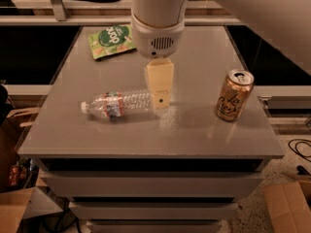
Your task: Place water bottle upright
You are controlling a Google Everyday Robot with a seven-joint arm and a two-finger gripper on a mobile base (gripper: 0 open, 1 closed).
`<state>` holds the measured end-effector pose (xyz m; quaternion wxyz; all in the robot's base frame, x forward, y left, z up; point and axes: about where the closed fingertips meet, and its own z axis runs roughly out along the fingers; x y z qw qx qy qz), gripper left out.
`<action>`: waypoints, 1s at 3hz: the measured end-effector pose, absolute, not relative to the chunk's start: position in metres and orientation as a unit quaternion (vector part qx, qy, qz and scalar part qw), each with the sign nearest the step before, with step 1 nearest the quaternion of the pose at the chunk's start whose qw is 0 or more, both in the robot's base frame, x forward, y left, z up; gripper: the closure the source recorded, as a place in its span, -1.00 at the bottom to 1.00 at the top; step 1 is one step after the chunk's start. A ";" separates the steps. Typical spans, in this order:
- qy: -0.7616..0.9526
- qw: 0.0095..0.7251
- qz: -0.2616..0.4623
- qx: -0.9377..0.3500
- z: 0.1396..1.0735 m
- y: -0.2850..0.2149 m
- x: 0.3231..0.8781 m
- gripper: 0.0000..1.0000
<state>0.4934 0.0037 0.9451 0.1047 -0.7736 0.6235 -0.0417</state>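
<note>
The water bottle (116, 104) lies on its side on the grey tabletop (194, 135), left of centre. Its white cap points left and its red-and-dark label band is near the cap. My gripper (160, 95) hangs straight down from the white arm (158, 28). Its cream tip is at the bottle's right, base end and covers that end. I cannot tell whether it touches the bottle.
A gold drink can (234, 95) stands upright near the table's right edge. A green snack bag (111, 40) lies flat at the back left. Cardboard boxes (289, 205) sit on the floor at both sides of the drawer unit.
</note>
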 end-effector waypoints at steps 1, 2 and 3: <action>0.629 0.093 -0.027 -0.772 0.926 0.041 0.500 -1.00; 0.650 0.085 -0.006 -0.755 0.902 0.061 0.501 -1.00; 0.665 0.085 0.011 -0.742 0.878 0.074 0.504 -1.00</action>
